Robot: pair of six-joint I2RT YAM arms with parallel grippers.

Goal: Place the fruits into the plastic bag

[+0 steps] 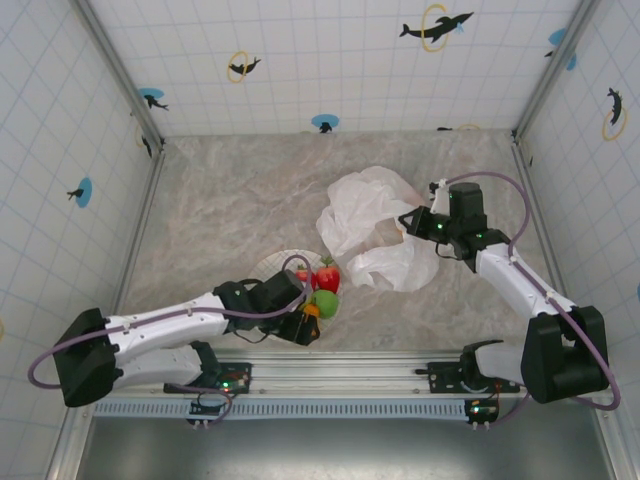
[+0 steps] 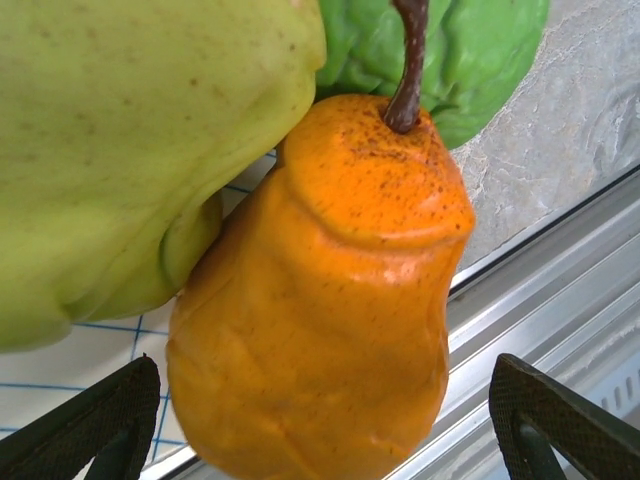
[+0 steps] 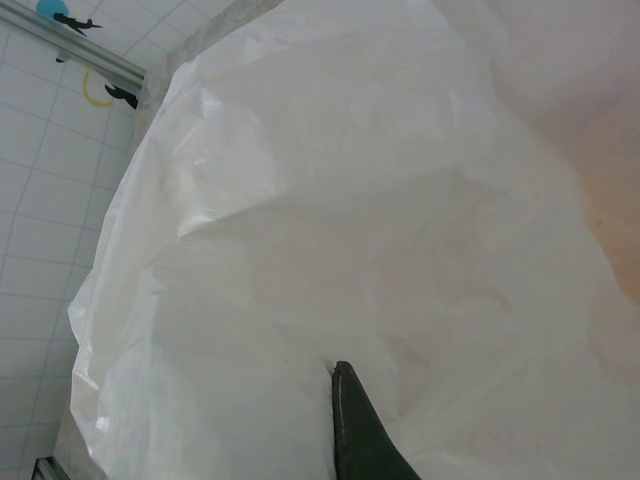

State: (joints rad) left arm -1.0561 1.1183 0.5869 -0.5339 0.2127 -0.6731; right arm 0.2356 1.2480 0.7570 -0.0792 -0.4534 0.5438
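Orange pear [image 2: 320, 300] inside the spread left tool [image 2: 320, 400] blocks the plate [image 2: 60, 370].

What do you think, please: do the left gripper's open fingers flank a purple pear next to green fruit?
Not quite: the pear flanked by the open left gripper is orange, not purple, as the left wrist view shows; the rest holds.

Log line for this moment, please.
left tool open, straddling orange pear | right tool at bag, grip unclear | orange pear not yet in bag
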